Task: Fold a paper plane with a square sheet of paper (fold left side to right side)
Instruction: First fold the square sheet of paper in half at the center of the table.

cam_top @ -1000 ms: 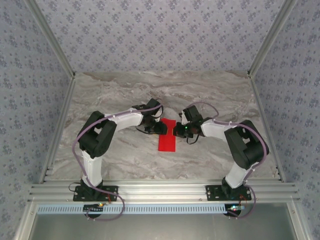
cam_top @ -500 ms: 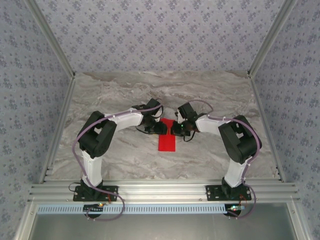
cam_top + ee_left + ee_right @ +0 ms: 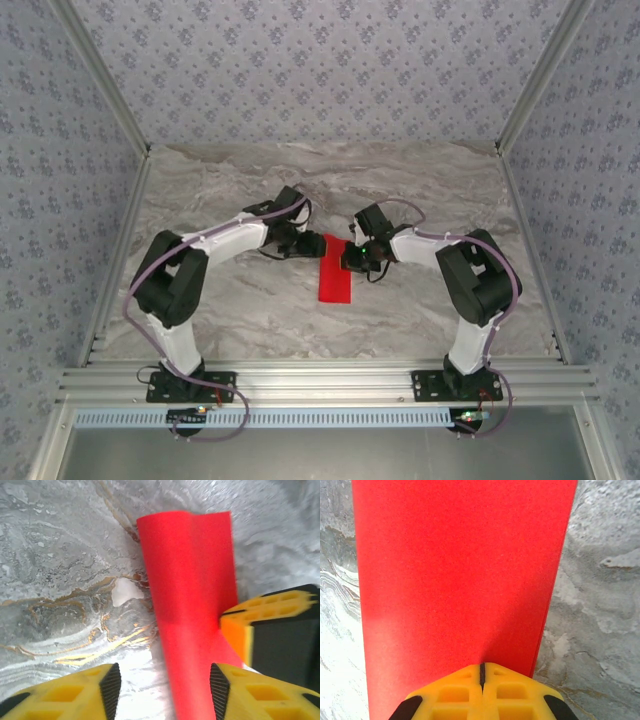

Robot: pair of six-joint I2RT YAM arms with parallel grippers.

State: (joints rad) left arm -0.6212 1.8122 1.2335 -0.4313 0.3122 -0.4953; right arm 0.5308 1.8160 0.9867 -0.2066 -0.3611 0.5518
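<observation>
Top external view: the left arm (image 3: 235, 238) rises from its base at the near edge, bends at a raised elbow and sends its forearm away and to the right, so the wrist ends just left of the sheet's far end. The right arm (image 3: 430, 245) mirrors it, elbow high on the right and forearm running left, with its wrist at the sheet's right edge near the far end. The two wrists face each other across the square sheet of paper (image 3: 335, 282). It lies on the marbled surface (image 3: 420, 180) about midway between the two arms, folded into a long narrow red strip running from near to far.

Left wrist view: the left fingers (image 3: 65, 695) stand apart with a wide gap between the pads. The strip (image 3: 190, 580) runs along the surface (image 3: 60, 580) between them, closer to the right-hand pad, and neither pad pinches it. The right fingers (image 3: 275, 602) show at the strip's edge on the right.

Right wrist view: the right fingers (image 3: 455, 695) are closed tight, with only a thin seam between them. Their joined tip sits on the near part of the red strip (image 3: 460, 570) and appears to press it down without gripping it. The folded edges lie straight along the surface.
</observation>
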